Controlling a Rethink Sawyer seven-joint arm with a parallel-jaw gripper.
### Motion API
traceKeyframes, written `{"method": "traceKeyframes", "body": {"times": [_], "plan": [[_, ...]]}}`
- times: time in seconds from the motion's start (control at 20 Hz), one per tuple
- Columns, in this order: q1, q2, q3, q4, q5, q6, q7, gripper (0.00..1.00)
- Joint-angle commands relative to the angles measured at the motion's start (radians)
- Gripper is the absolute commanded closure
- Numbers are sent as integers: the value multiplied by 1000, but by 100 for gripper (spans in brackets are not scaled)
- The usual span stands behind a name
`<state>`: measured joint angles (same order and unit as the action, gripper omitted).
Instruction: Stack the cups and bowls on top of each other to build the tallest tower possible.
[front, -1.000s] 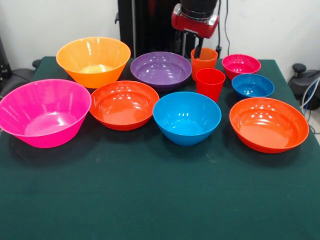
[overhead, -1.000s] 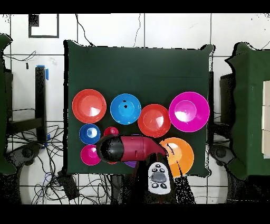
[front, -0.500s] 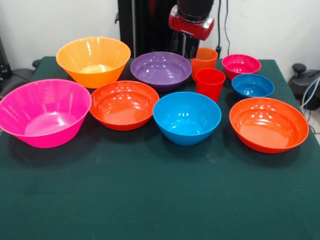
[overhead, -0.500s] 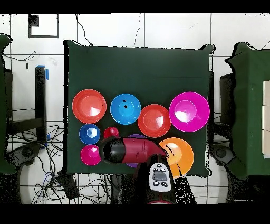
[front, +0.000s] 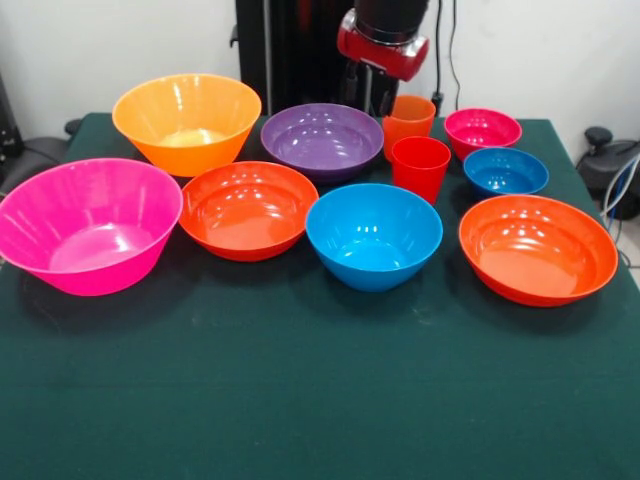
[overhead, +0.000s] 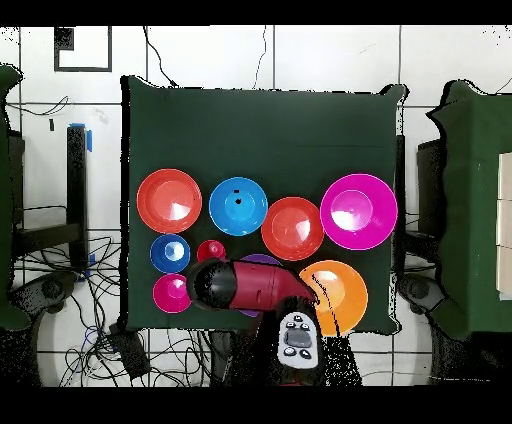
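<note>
Orange plastic, the cup (front: 408, 120) looks light, stiff and slippery; pinch its thin rim. The claw (front: 372, 97) hangs just left; it is open.

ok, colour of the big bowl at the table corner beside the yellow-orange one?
Pink bowl; front view shows it best.

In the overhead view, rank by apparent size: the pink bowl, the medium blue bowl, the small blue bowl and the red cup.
Largest to smallest:
1. pink bowl
2. medium blue bowl
3. small blue bowl
4. red cup
</note>
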<state>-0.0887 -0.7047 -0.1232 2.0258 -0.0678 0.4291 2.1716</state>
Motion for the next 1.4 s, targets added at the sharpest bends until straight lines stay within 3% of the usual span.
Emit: {"method": "traceKeyframes", "body": {"times": [0.05,0.35,1.15,1.4], "plan": [[123,38,-52,30,96,-36,323,0],[124,44,-22,69,147,-89,306,0],[42,66,54,74,133,-115,230,0],[48,69,54,73,126,-128,236,0]]}}
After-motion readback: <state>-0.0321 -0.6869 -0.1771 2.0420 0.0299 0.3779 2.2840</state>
